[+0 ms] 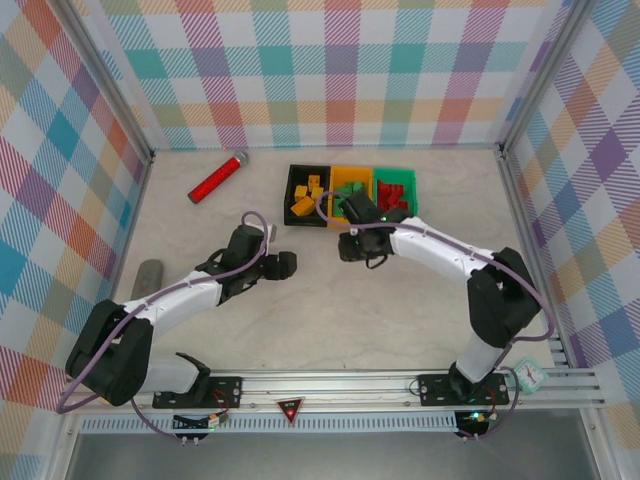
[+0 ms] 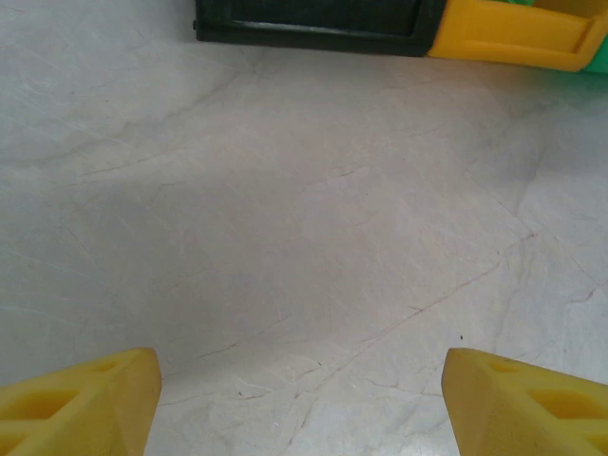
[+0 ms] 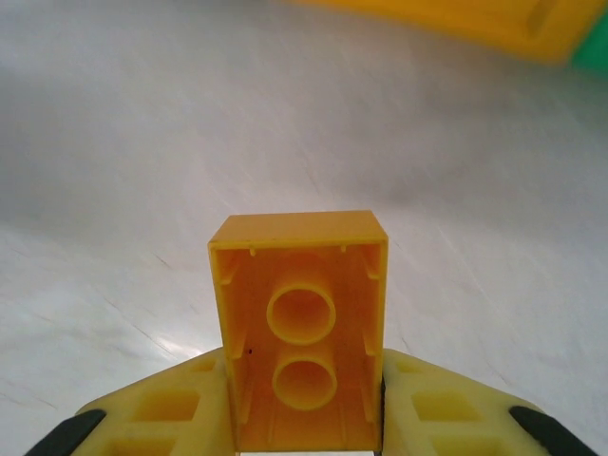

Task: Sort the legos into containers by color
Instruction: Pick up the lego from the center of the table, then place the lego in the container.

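Between the right gripper's (image 3: 304, 380) yellow fingers (image 3: 161, 413) a yellow brick (image 3: 302, 285) is clamped by its long sides. Its hollow underside, with two round tubes, faces the wrist camera. Its long axis runs straight out from the grip, and the free short end points toward the orange bin (image 3: 475, 24). That bin's near wall crosses the top of the view, with a corner of the green bin (image 3: 594, 47) beside it. Bare table (image 3: 114, 142) lies all round the brick's free end; I cannot tell how high the brick is above it.

From above, the right gripper (image 1: 355, 245) sits just in front of the orange bin's near edge. The left gripper (image 1: 283, 263) is to its left, with bare table between them. Its fingers (image 2: 85, 404) stand wide apart with nothing between, and open table runs ahead of them to the black bin's (image 2: 313, 24) near wall.

The three bins are joined in a row toward the far wall:
- The black bin, on the left, holds yellow bricks (image 1: 303, 197).
- The orange bin, in the middle, holds green bricks (image 1: 350, 187) and is partly hidden by the right wrist.
- The green bin, on the right, holds red bricks (image 1: 393, 190).

A red cylinder (image 1: 218, 177) lies slantwise left of the bins, apart from them. The table is open between the arms down to the near rail (image 1: 340, 385), and right of the bins up to the checked wall (image 1: 590, 150).
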